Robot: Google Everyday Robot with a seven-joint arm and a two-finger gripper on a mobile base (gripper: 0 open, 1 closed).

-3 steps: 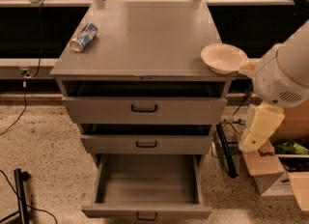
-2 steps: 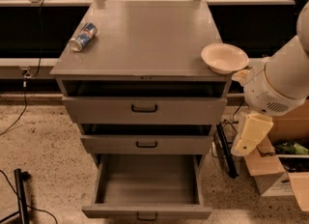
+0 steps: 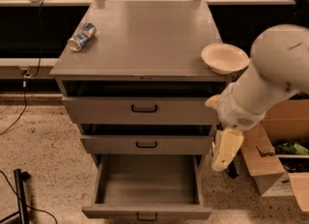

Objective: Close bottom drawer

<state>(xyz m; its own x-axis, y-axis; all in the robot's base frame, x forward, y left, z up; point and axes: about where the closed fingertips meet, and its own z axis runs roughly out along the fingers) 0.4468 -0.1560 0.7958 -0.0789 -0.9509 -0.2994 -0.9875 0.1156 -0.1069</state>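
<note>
The grey cabinet (image 3: 140, 39) has three drawers. The bottom drawer (image 3: 147, 212) is pulled far out; it has a slim front panel, a small black handle (image 3: 146, 216) and a bare grey tray (image 3: 147, 182). The middle drawer (image 3: 145, 145) and top drawer (image 3: 142, 109) each stand out a little. My white arm (image 3: 270, 78) reaches in from the right. Its cream end piece with the gripper (image 3: 224, 150) hangs beside the cabinet's right side, level with the middle drawer and above the bottom drawer's right front corner, touching nothing that I can see.
A tipped drink can (image 3: 82, 36) lies on the cabinet top at the left. A cream bowl (image 3: 224, 57) sits at the top's right edge, next to my arm. Open cardboard boxes (image 3: 280, 170) stand on the floor at the right. A black pole (image 3: 21, 191) and cables are at the lower left.
My arm has swung left and down toward the cabinet's right side, and the cream end piece now hangs closer to the drawers. The drawers have not moved.
</note>
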